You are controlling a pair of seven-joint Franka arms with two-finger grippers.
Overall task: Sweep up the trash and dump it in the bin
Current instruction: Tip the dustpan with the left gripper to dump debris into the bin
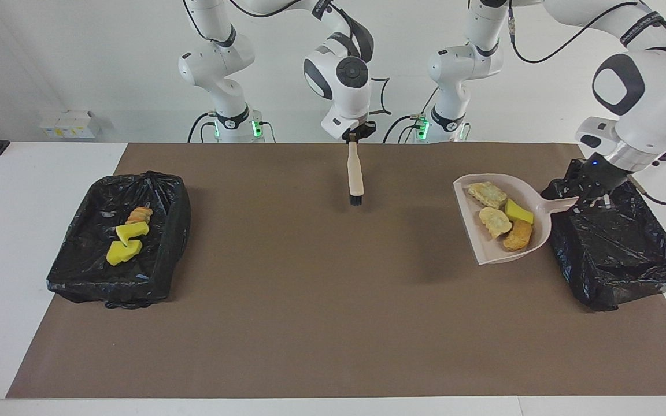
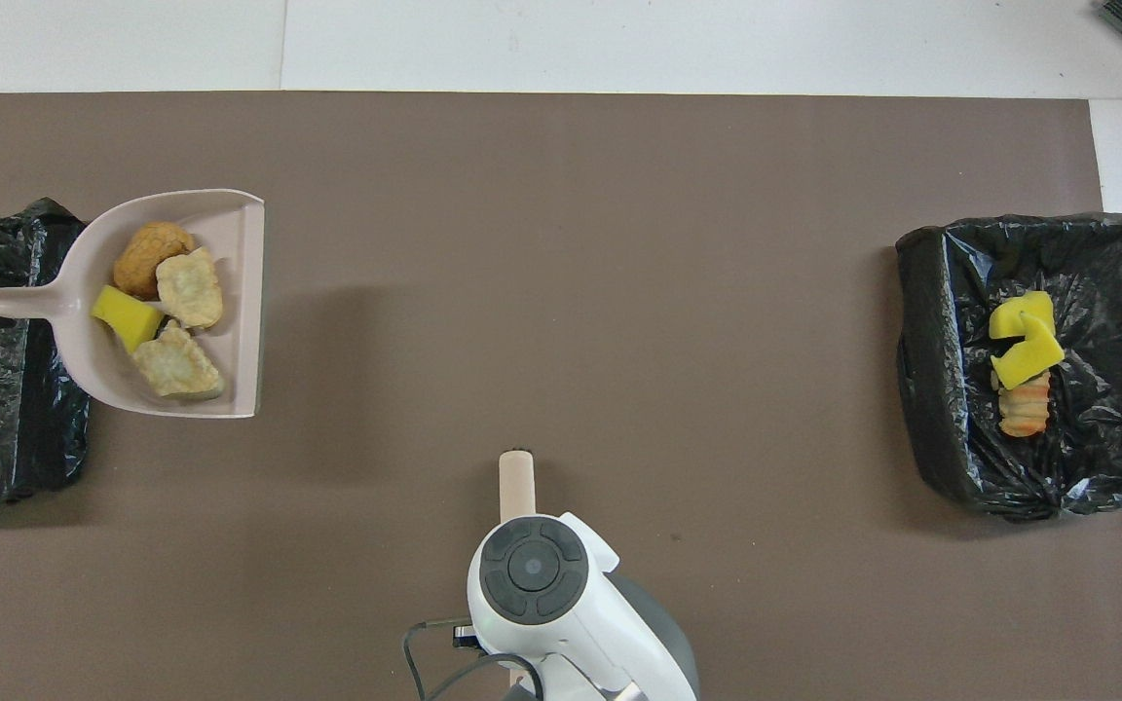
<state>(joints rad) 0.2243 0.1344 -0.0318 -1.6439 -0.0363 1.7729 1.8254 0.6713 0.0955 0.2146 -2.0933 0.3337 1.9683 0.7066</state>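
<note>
— Any writing, label, brand or number you can read anywhere?

— None that can be read. There is some lettering on a band round the left arm, up above the left gripper [image 1: 586, 193], but it is too small to make out.

— Nothing on the things the grippers hold?

— No. The dustpan [image 1: 486, 251] held out from the left gripper and the brush [image 1: 355, 173] hanging under the right gripper [image 1: 353, 136] both look plain, with no print or sign.
</note>
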